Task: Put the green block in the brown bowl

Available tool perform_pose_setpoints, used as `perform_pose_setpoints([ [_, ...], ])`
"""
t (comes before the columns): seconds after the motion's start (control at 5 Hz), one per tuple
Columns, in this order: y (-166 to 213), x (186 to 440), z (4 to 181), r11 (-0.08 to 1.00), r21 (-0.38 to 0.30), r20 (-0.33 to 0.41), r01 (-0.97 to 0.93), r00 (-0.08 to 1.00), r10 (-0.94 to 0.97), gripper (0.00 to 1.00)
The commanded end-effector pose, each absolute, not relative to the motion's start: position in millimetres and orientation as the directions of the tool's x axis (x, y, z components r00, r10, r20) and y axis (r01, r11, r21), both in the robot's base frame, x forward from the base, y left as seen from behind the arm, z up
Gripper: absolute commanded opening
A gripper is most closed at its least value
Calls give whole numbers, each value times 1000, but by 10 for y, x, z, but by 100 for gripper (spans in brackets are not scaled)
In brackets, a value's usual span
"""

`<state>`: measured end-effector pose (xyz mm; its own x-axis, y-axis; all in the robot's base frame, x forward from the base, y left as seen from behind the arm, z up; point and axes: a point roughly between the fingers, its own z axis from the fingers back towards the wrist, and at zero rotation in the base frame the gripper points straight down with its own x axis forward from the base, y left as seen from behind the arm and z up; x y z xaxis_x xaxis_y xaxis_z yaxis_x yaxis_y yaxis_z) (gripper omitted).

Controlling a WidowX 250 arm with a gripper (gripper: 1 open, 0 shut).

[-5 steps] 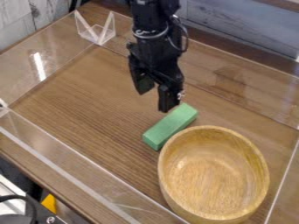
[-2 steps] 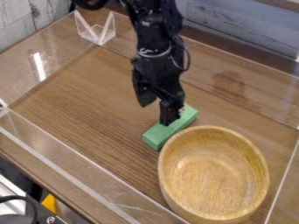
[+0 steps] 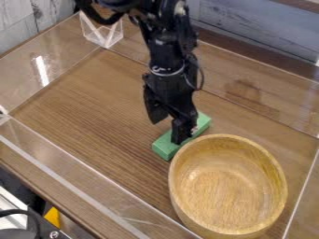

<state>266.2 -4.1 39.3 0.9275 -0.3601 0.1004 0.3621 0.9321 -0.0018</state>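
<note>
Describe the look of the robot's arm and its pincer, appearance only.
The arm is black all over, built of chunky, blocky segments with a slightly glossy finish. A thin dark cable runs along its side near the wrist. The pincer is black too, with two flat, stubby fingers. Small white markings can be made out.

The black robot arm reaches in from the upper edge, wrist vertical, its end effector pointing straight down with jaws spread wide.
</note>
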Motion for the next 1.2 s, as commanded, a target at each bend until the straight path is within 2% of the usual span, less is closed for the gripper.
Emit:
perform_pose_setpoints([
  [0.0,-56,2715,385,928,15,119,372,921,-371,100],
  [0.2,-54,2719,340,927,15,113,376,920,-375,100],
  [0.4,-55,2722,315,924,13,108,382,918,-381,0],
  [1.0,-113,2698,404,928,1,72,374,925,-373,0],
])
